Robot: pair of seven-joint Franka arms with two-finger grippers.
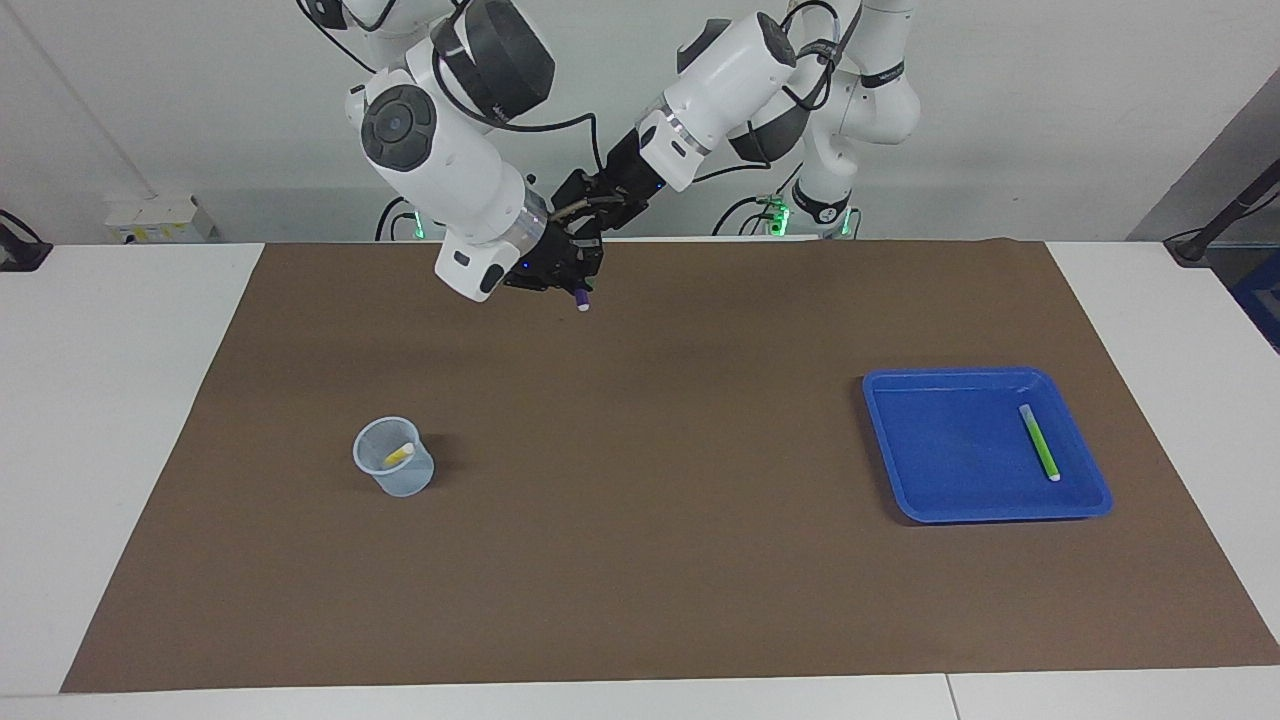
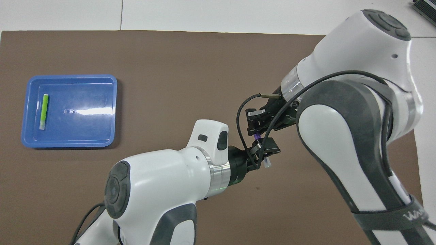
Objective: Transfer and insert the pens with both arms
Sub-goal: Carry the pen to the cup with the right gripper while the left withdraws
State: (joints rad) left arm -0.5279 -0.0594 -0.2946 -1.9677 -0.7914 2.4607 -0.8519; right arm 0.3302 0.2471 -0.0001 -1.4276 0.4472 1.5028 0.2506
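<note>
Purple pen [image 1: 582,298] clenched in right tool [image 1: 570,278], left tool [image 1: 590,222] alongside, grip unclear, beaker [image 1: 394,471] w/ yellow pen [image 1: 399,455]

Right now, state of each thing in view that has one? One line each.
purple pen: in the air between the two grippers, white tip down.
right gripper: shut on purple pen, over the middle of the mat.
left gripper: at the pen's other end; grip unclear.
yellow pen: in the cup, leaning.
cup: upright on the mat.
green pen: lying flat in the tray.
blue tray: flat on the mat.
</note>
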